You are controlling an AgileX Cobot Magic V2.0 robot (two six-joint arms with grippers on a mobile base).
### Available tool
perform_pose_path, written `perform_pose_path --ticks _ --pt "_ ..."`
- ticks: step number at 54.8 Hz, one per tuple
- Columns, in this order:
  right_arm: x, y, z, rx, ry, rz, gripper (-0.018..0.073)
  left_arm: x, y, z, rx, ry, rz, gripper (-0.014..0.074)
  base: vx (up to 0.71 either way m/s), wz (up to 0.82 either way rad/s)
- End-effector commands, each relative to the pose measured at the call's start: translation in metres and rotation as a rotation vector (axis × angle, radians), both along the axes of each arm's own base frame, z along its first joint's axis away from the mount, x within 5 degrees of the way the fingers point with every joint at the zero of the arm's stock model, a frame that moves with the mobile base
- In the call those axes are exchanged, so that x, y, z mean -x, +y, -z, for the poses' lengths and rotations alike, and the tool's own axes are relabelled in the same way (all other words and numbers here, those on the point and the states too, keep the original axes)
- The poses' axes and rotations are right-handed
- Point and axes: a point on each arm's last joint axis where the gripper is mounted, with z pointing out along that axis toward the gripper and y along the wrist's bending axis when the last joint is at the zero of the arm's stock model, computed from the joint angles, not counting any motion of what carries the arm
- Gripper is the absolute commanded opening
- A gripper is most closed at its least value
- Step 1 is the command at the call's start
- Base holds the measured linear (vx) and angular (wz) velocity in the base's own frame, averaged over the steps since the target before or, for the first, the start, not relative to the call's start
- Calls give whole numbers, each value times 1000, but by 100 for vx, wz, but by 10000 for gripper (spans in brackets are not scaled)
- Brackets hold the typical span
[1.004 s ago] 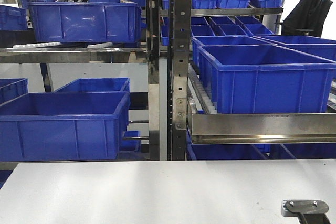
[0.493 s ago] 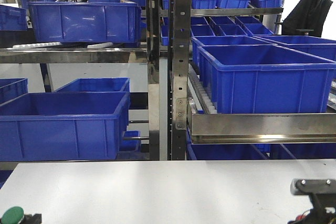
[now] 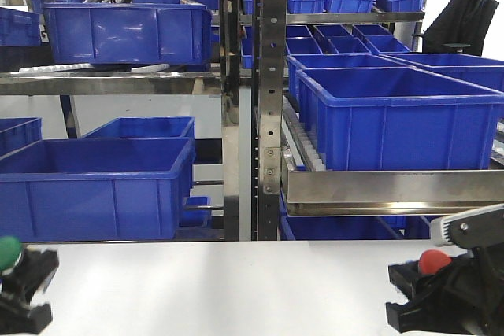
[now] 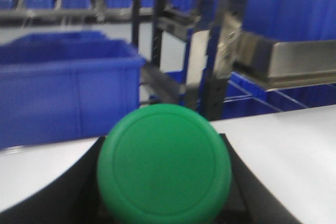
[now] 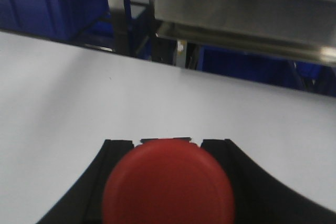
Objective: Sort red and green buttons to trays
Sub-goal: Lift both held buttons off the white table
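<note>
My left gripper (image 3: pixel 20 289) is at the lower left of the front view, raised above the white table, shut on the green button (image 3: pixel 9 251). In the left wrist view the green dome cap (image 4: pixel 164 165) fills the space between the black fingers (image 4: pixel 79 192). My right gripper (image 3: pixel 425 293) is at the lower right, shut on the red button (image 3: pixel 434 261). In the right wrist view the red cap (image 5: pixel 168 188) sits between the black fingers (image 5: pixel 94 182). The green and red trays are out of view.
A white table (image 3: pixel 236 289) spans the foreground. Behind it stands a metal rack (image 3: pixel 264 100) with several deep blue crates (image 3: pixel 94 186) on its shelves. A steel shelf lip (image 3: pixel 394 190) juts out at the right above the table's far edge.
Both grippers have risen into the front view with their buttons. One second ago only the right arm's part showed at the bottom right; half a second ago the green button appeared at the bottom left.
</note>
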Motion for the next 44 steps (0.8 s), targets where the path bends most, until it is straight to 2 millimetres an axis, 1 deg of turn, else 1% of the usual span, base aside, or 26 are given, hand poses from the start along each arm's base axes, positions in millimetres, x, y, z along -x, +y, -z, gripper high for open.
perform_pose_path --ticks 1,6,7,8,12,14,18,23,30,37,44 --pt "8 2 -46 -42 -229 -17 -9 4 -8 -47 62 -130 44 0 0 0" --pt "20 1 -68 -64 -298 -27 -9 9 -12 -74 96 -187 64 0 0 0" --pt "24 0 -73 -69 -312 -27 -9 12 -13 -84 102 -219 77 0 0 0" --pt "26 -1 -75 -72 -319 -27 -9 14 -14 -89 104 -236 86 0 0 0" --pt "37 -3 -83 -76 -335 -30 -9 22 -17 -101 85 -281 111 0 0 0" --pt "42 -5 -84 -79 -328 -32 -9 28 -17 -104 71 -286 108 0 0 0" --pt "51 -7 -87 -88 -313 -33 -9 37 -14 -105 53 -268 79 0 0 0" --pt "60 -9 -91 -80 -327 -37 -9 54 -9 -106 39 -248 32 0 0 0" --pt "62 -10 -94 -88 -352 -35 -9 72 -3 -103 38 -261 10 0 0 0" --pt "61 -9 -91 -85 -323 -36 -9 79 -2 -97 38 -263 10 0 0 0" --pt "61 -10 -91 -82 -325 -35 -9 80 -1 -97 36 -259 2 0 0 0"
